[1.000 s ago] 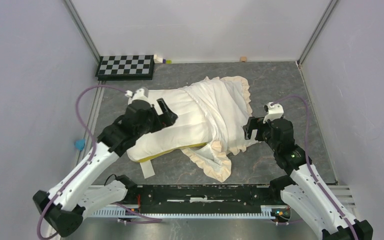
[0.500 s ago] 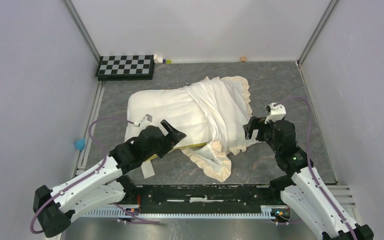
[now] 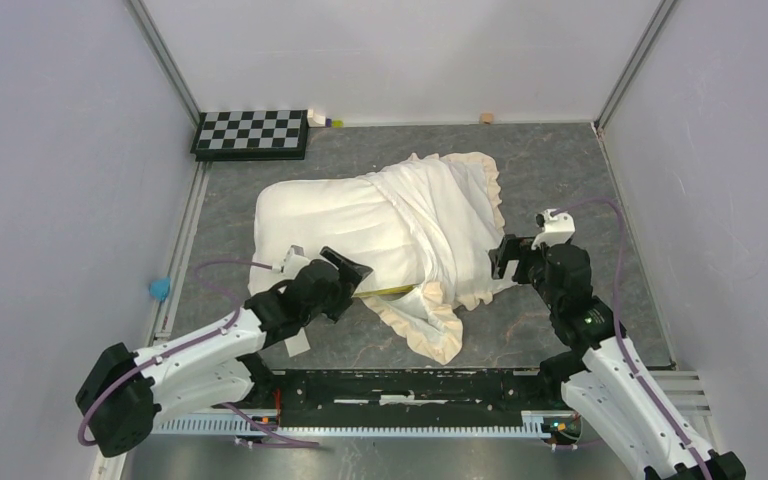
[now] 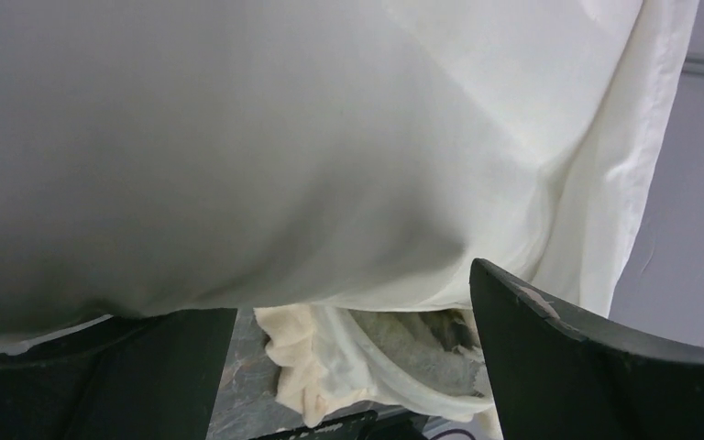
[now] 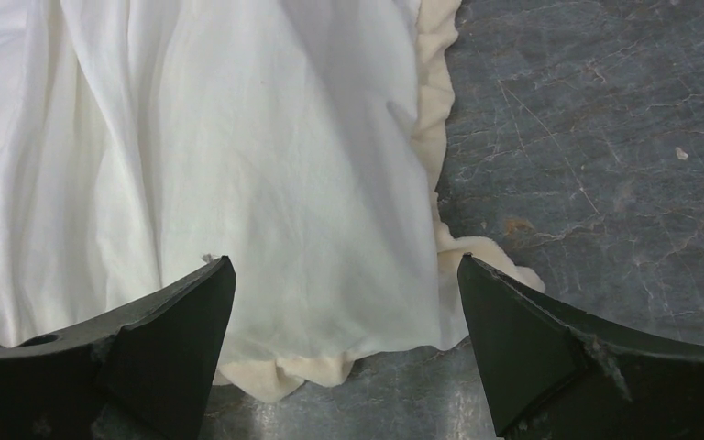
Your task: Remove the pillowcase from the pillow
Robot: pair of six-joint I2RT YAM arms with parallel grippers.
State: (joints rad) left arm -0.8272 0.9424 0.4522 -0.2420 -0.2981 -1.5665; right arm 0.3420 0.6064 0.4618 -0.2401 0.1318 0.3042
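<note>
The pillow [image 3: 310, 215] lies mid-table, its left half bare, with a yellow band [image 3: 390, 290] along its near edge. The pillowcase [image 3: 440, 215], cream side up, covers its right half, and a ruffled frill [image 3: 432, 328] spills toward me. My left gripper [image 3: 353, 272] is open and empty, low at the pillow's near edge. In the left wrist view the pillow [image 4: 238, 137] fills the top, with the frill [image 4: 302, 367] beyond my open left gripper [image 4: 353, 293]. My right gripper [image 3: 505, 257] is open and empty at the pillowcase's right edge. In the right wrist view it [image 5: 344, 275] hovers over the cream fabric [image 5: 238, 165].
A checkerboard [image 3: 252, 133] lies at the back left, with small blocks [image 3: 318, 119] beside it and another [image 3: 486, 118] at the back wall. A blue object [image 3: 160, 289] sits at the left rail. A white strip [image 3: 295, 340] lies near the pillow's front corner. Walls enclose three sides.
My left arm has pulled back from above the pillow's left half and dropped to its near edge. My right gripper has shifted only slightly. The pillow and pillowcase have not moved.
</note>
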